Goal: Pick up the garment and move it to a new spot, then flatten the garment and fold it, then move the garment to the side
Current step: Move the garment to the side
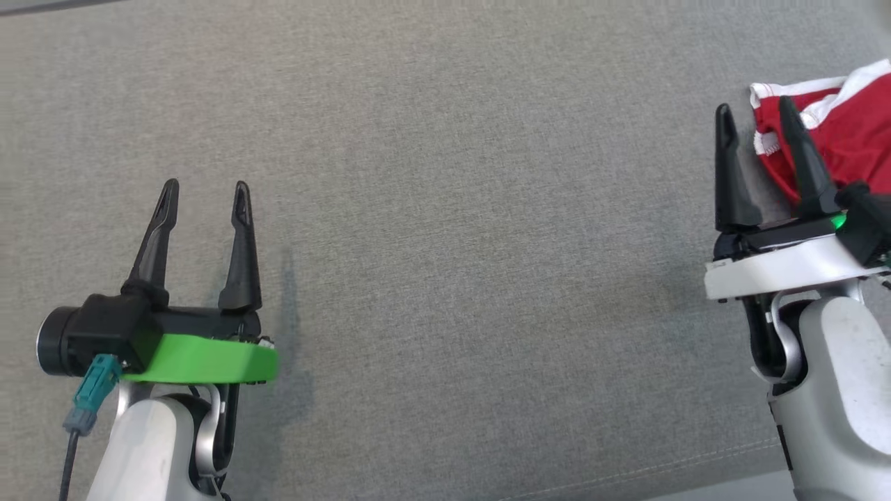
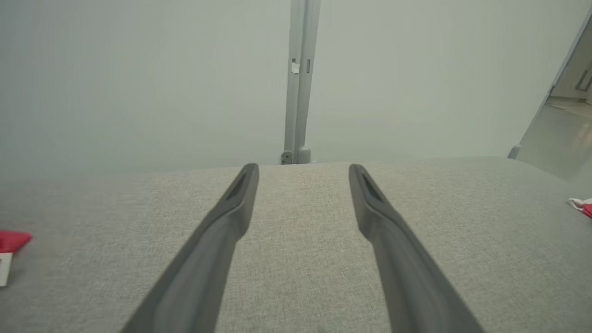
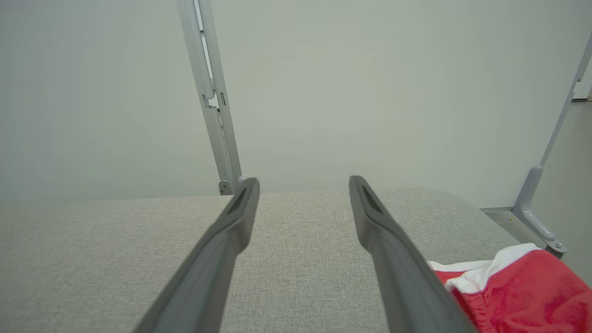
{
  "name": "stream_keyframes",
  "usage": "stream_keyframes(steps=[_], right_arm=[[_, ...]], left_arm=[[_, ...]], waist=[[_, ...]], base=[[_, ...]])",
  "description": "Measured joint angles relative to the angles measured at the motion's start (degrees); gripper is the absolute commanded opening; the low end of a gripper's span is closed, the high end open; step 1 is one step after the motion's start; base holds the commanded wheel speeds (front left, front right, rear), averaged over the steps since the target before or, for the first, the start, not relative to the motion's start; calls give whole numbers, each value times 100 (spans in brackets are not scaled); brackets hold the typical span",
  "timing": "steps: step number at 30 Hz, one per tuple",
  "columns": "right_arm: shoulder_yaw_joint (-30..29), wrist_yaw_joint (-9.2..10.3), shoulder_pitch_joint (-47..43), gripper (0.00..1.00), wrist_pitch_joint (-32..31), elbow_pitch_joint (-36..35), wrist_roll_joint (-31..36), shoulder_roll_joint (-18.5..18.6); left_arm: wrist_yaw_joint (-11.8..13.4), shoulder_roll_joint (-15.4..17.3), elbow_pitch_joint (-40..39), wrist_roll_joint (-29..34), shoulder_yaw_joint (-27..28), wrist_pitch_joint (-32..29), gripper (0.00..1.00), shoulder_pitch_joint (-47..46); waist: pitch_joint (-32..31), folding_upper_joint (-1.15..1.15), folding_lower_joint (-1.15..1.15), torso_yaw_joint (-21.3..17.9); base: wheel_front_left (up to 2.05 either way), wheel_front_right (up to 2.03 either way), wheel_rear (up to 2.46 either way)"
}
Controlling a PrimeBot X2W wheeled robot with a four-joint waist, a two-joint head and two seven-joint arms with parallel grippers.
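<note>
Looking down on a grey fabric-covered desk [image 1: 445, 209] with a red garment [image 1: 853, 132], white-trimmed, bunched at the upper right edge of the head view and partly cut off by the frame. Showing the right hand [image 1: 755, 104] at the right of that view, fingers spread wide and released, gripping nothing, one finger overlapping the garment's near white hem in the picture; cannot tell whether touching the cloth or hovering above it. Showing the left hand [image 1: 206, 184] at the lower left, likewise spread and empty, well apart from the garment, over bare fabric. Seen again at the lower right of the right wrist view, just beside one finger: rumpled red cloth with a stitched white band. Judged soft, light and limp, likely to sag and drag rather than keep its shape, so best pinched at the white hem or a raised fold, deep enough not to slip. Lying straight on the desk, not in any basket or bin. Glimpsed at the left edge of the left wrist view: a small red scrap [image 2: 13, 240] beside a white piece [image 2: 4, 268], too cropped to identify.
</note>
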State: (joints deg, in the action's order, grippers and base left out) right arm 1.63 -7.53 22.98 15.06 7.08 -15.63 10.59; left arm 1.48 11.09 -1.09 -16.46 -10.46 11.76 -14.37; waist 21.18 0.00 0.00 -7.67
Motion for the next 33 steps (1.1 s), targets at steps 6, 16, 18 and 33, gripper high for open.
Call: stream_keyframes(steps=[6, 16, 18, 33], right_arm=[[67, 0, -272, 100, -47, -35, 199, -140], [91, 0, -983, 100, -250, -137, 337, -181], [86, 0, -1124, 100, -311, -208, 341, -192], [-93, 0, -2186, 100, -716, -814, 396, -319]], left_arm=[[82, -20, 129, -109, 133, 100, 100, 242], [59, 55, 298, -204, 108, 92, 100, 814], [59, 67, 302, -216, 99, 83, 100, 904], [88, 122, 309, -283, -59, -90, 100, 1434]], waist=[[-334, 0, 0, 273], [-1047, 0, 0, 554], [-1189, 0, 0, 586], [-2024, 0, 0, 593]], base=[[0, 0, 0], [0, 0, 0], [0, 0, 0], [0, 0, 0]])
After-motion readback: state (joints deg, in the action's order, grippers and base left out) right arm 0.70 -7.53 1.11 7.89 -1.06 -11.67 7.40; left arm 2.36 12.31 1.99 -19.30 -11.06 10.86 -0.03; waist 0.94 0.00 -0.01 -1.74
